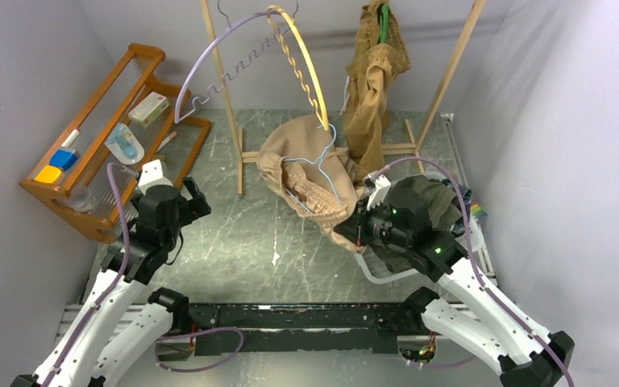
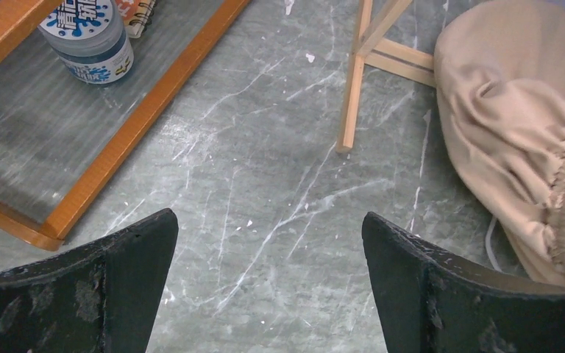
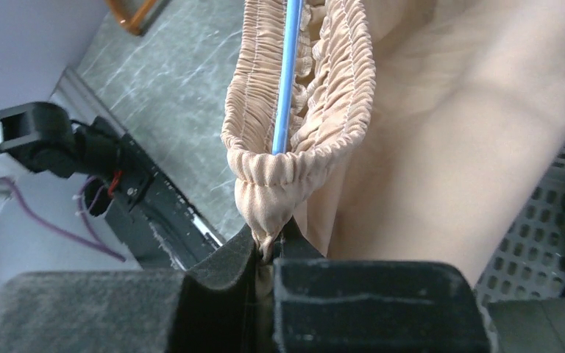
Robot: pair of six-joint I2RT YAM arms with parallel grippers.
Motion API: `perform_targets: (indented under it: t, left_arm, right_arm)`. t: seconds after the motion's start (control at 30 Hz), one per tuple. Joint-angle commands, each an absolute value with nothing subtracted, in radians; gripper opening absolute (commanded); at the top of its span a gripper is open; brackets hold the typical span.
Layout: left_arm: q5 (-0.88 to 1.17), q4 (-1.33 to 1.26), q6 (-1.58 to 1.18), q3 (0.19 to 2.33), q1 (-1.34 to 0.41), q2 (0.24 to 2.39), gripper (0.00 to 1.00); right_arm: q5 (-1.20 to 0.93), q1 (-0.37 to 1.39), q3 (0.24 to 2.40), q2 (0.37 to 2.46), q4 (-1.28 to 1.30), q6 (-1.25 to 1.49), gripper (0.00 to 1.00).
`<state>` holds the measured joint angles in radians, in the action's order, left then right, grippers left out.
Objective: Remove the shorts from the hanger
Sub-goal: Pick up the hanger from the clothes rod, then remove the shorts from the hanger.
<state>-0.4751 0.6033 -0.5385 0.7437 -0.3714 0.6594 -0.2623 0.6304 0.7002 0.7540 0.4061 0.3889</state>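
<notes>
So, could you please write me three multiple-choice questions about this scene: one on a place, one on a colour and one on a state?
1. Where are the tan-brown shorts?
A) hanging up on the wooden rack
B) lying flat down in front
C) out of view

2. What colour is the hanger inside the beige shorts?
A) red
B) light blue
C) black

3. How is the right gripper?
A) wide open, empty
B) shut on nothing
C) shut on the beige shorts

Answers:
1 A: they dangle high between the rack's posts.
2 B: a blue wire runs through the waistband.
3 C: the waistband's end is pinched between its fingers.
</notes>
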Motion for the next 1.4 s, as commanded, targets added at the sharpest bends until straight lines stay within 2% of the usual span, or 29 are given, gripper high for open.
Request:
perform_targets:
  t: [0.0, 0.2, 0.37, 0.53, 0.67, 0.77, 0.83, 0.93, 1.07, 1.17, 1.23, 1.37]
  left_arm:
    - [-0.481, 0.580, -0.559, 0.747, -0.373, 0.617, 0.99]
    - [-0.315, 0.508, -0.536, 0.731, -0.373, 0.555, 0.97]
    - [-0.105, 0.408, -0.546, 0.668, -0.373, 0.490, 0.96]
    - [0.083, 0.334, -0.546, 0.669, -0.373, 0.537, 0.95]
    - [0.232, 0.287, -0.581, 0.700, -0.372, 0.605, 0.90]
    - [0.260, 0.282, -0.578, 0.691, -0.373, 0.611, 0.90]
    - [0.216, 0.333, -0.596, 0.675, -0.374, 0.596, 0.89]
    - [0.146, 0.386, -0.640, 0.654, -0.373, 0.514, 0.84]
    - [0.137, 0.301, -0.644, 0.572, -0.374, 0.389, 0.81]
    - [0.210, 0.234, -0.627, 0.568, -0.373, 0.411, 0.77]
    - [0.226, 0.269, -0.604, 0.619, -0.372, 0.476, 0.72]
    - [0.190, 0.352, -0.594, 0.700, -0.372, 0.568, 0.47]
  right_arm:
    - [-0.422, 0.642, 0.661, 0.707, 0.308, 0.379, 0.00]
    - [-0.544, 0.659, 0.610, 0.759, 0.283, 0.391, 0.00]
    - [-0.543, 0.722, 0.588, 0.812, 0.211, 0.415, 0.00]
    - [-0.541, 0.884, 0.651, 0.941, 0.188, 0.358, 0.00]
    - [-0.450, 1.002, 0.753, 1.077, 0.212, 0.282, 0.00]
    - [-0.435, 1.016, 0.806, 1.146, 0.187, 0.269, 0.00]
    - [-0.406, 1.019, 0.811, 1.156, 0.152, 0.276, 0.00]
    - [-0.361, 1.030, 0.862, 1.157, 0.231, 0.275, 0.00]
    - [-0.487, 1.035, 0.834, 1.134, 0.183, 0.279, 0.00]
    - [-0.583, 1.036, 0.834, 1.163, 0.159, 0.277, 0.00]
    - [-0.638, 1.036, 0.870, 1.207, 0.198, 0.257, 0.00]
    - [-0.668, 1.036, 0.896, 1.244, 0.188, 0.223, 0.00]
